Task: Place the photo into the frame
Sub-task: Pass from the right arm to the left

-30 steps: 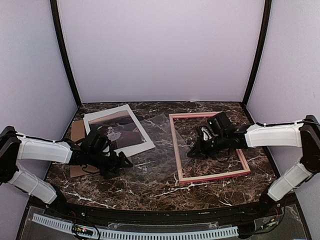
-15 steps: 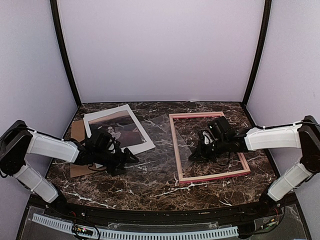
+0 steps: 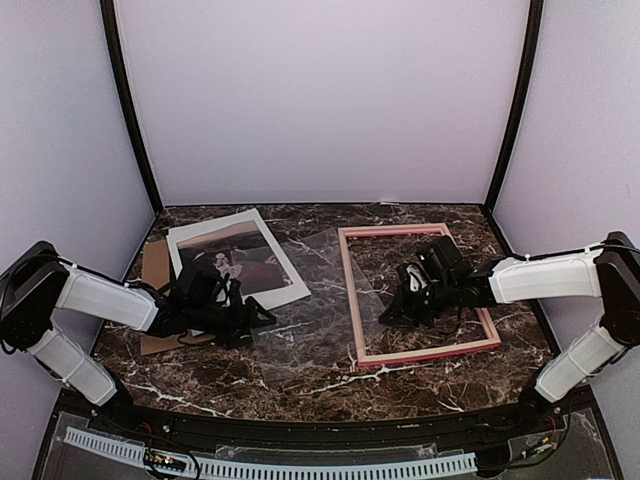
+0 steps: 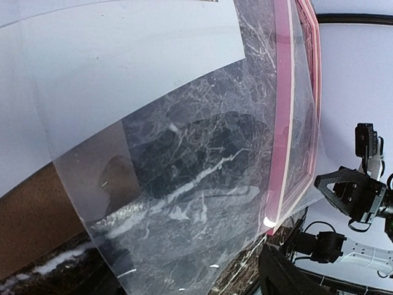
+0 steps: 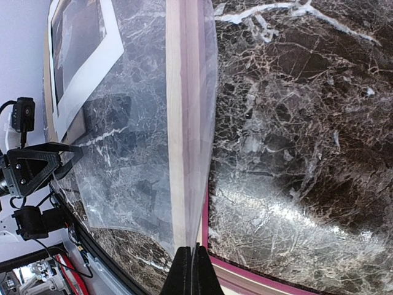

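on the frame, the left rail is draped by the clear sheet, which spreads leftward to the photo and covers that gap. the right arm crosses the frame's right rail, with the right gripper pinched on the sheet's edge inside the opening. left of the frame, the left gripper sits low at the sheet's left edge, jaws apart. bare marble table lies open along the frame's near rail, and a narrow strip runs beyond its far rail.

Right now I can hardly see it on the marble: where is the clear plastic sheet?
Top view: the clear plastic sheet lies centrally, right of the white-bordered paper photo, its right edge overlapping the left rail of the pink rectangular frame.
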Tool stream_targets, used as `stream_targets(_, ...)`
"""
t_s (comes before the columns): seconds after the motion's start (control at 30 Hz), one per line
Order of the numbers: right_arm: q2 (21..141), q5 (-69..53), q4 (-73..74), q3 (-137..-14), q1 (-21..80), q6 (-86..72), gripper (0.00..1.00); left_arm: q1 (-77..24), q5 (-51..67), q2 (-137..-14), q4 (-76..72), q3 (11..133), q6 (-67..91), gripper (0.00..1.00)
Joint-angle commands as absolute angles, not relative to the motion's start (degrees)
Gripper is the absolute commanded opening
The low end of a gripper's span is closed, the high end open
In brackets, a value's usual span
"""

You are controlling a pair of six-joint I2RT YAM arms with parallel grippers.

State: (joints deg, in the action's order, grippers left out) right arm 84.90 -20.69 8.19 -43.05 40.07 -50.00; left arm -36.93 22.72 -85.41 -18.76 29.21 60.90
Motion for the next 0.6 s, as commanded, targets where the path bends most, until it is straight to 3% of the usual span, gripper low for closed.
stream_targets(0.0,85.6,-21.3,7.5,-42.3,40.6,-49.1,0.00,-37.0,21.3,-82.5,-21.7,29.4,57.5,0.65)
stream_targets(0.13,85.7,-21.9,7.7,-42.2,40.6,-48.8,0.00,-36.8,20.6,-82.7,-21.3,30.9,55.2,0.52)
stream_targets(0.37,85.7,-22.6,8.0,-42.3,40.7,-47.9,0.00,-36.3,20.5,-85.6,-20.7,33.6,53.1,0.42)
stream_targets(0.57,85.6,-23.5,7.3,-42.3,40.7,-47.5,0.00,-35.7,20.6,-87.2,-18.8,36.7,52.2,0.19)
